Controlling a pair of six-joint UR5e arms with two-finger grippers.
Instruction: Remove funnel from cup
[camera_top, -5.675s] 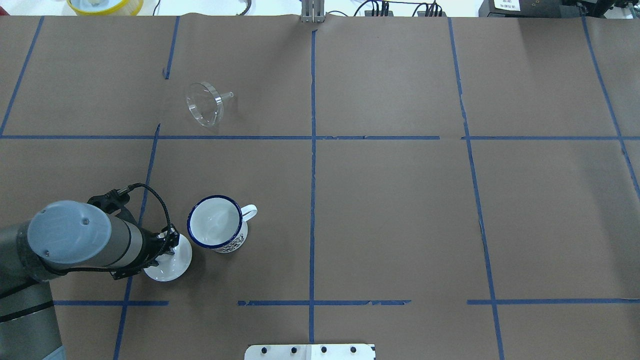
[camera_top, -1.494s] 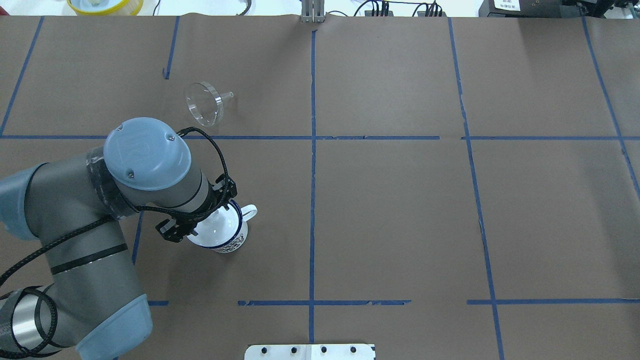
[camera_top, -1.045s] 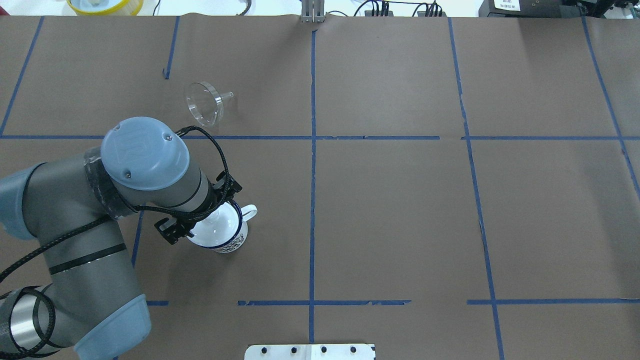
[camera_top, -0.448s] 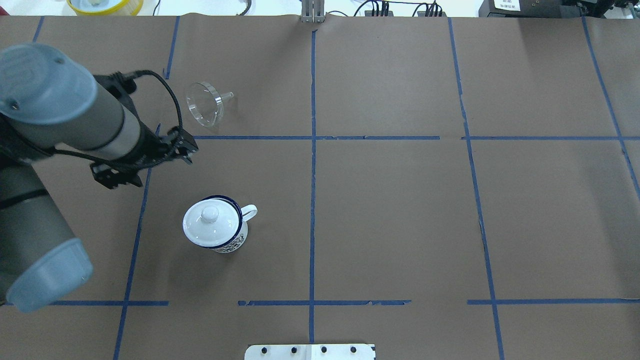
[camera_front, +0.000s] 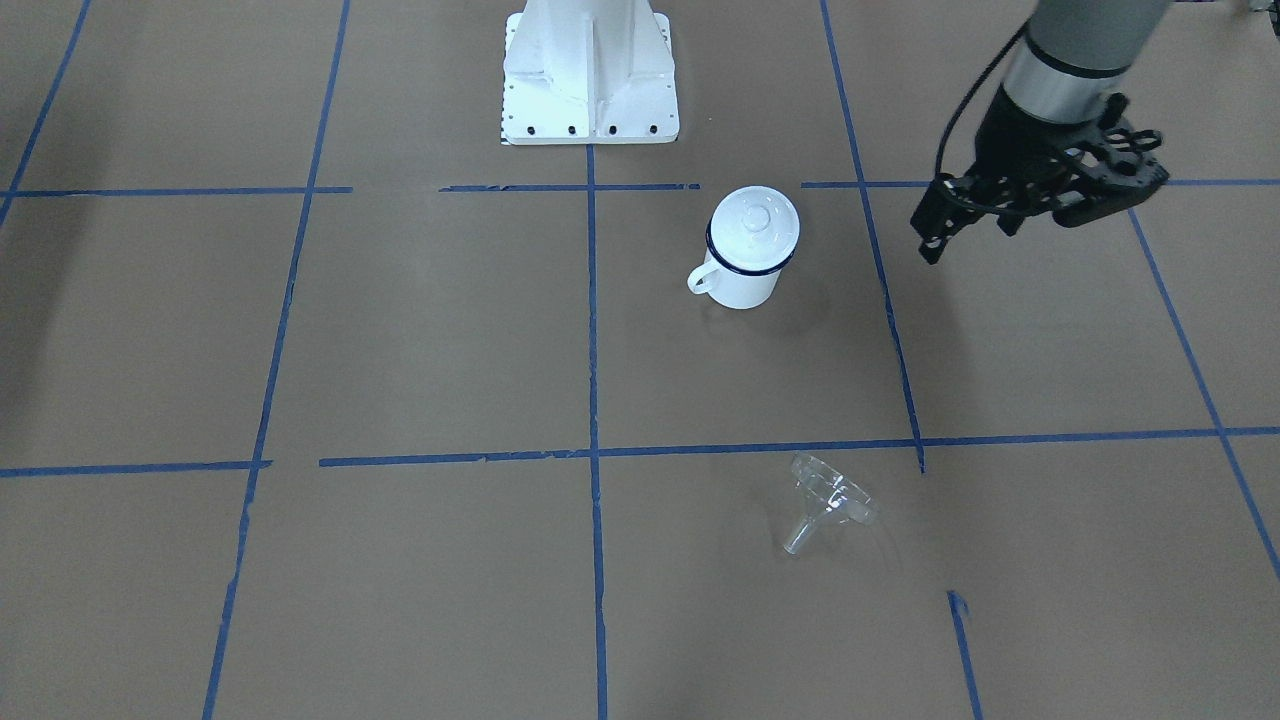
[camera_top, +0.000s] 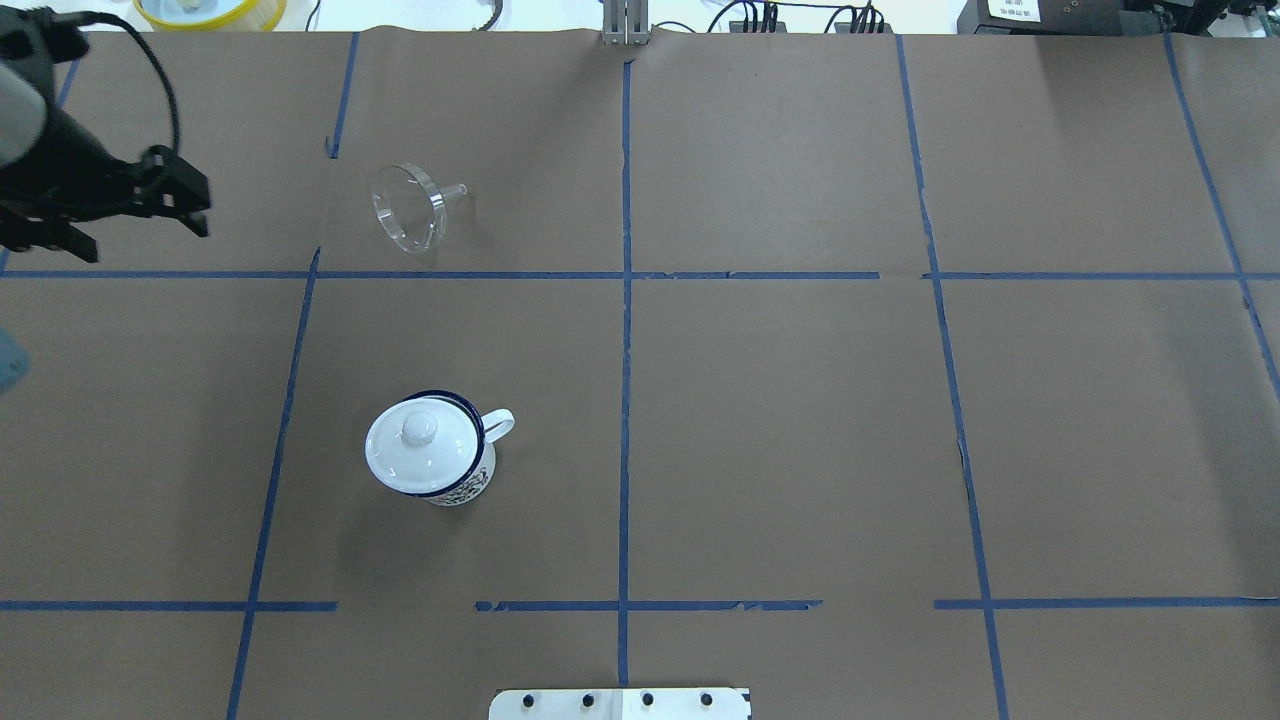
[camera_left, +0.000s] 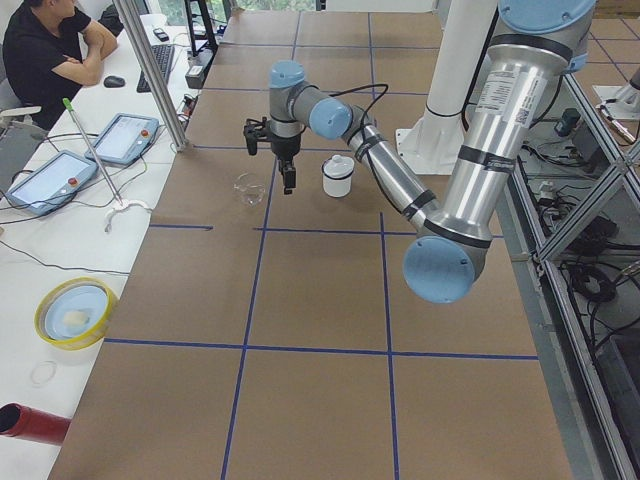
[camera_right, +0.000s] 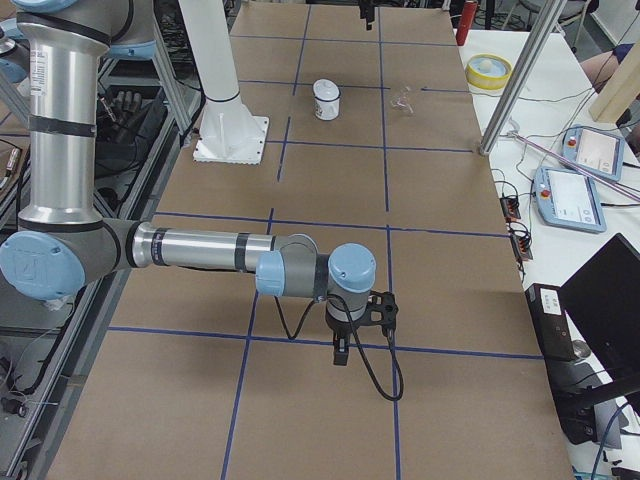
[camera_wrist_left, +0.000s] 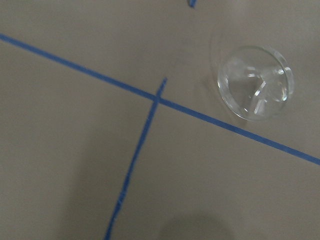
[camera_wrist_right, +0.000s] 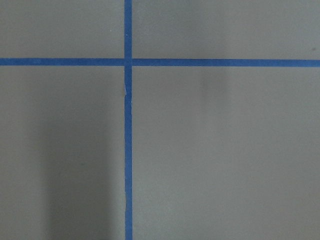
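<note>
The clear funnel lies on its side on the brown paper, spout toward the right, well apart from the cup; it also shows in the front view and the left wrist view. The white mug with the blue rim stands upright, handle to the right, with a round white knobbed lid on top of it. My left gripper hovers open and empty at the far left, to the left of the funnel. My right gripper shows only in the right side view; it is open and empty.
A yellow-rimmed dish sits beyond the table's back left edge. The white robot base stands at the near middle edge. Blue tape lines cross the paper. An operator and tablets are at a side desk.
The left gripper carried the lid from beside the mug onto the mug, let go of it, and has moved away up and to the far left. The funnel has not moved.
</note>
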